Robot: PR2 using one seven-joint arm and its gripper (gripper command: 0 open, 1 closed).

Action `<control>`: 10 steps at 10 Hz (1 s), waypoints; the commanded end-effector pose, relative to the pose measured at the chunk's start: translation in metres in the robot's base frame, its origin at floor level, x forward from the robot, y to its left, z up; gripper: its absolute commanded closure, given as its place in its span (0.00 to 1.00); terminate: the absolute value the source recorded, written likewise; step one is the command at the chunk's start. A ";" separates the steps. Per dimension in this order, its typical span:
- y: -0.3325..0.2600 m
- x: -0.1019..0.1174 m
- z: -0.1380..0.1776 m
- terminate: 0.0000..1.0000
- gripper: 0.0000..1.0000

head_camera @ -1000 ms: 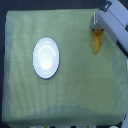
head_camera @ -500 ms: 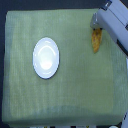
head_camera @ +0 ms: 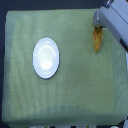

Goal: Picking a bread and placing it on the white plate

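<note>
The bread (head_camera: pixel 97 41), an elongated golden-orange piece, hangs or stands near the far right of the green cloth, in the exterior view's upper right. My gripper (head_camera: pixel 97 30) reaches in from the upper right corner and covers the bread's top end; it looks shut on it. The fingers are blurred and mostly hidden by the grey arm housing. The white plate (head_camera: pixel 46 58), round and glossy, lies left of centre on the cloth, well apart from the bread, with nothing on it.
A green cloth (head_camera: pixel 75 95) covers the table. The grey arm body (head_camera: pixel 116 22) fills the upper right corner. Dark floor shows beyond the cloth's left edge and along the top.
</note>
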 end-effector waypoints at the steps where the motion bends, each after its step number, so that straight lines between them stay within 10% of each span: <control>1: 0.027 -0.021 0.079 0.00 1.00; 5: 0.082 -0.042 0.120 0.00 1.00; 10: 0.243 -0.076 0.073 0.00 1.00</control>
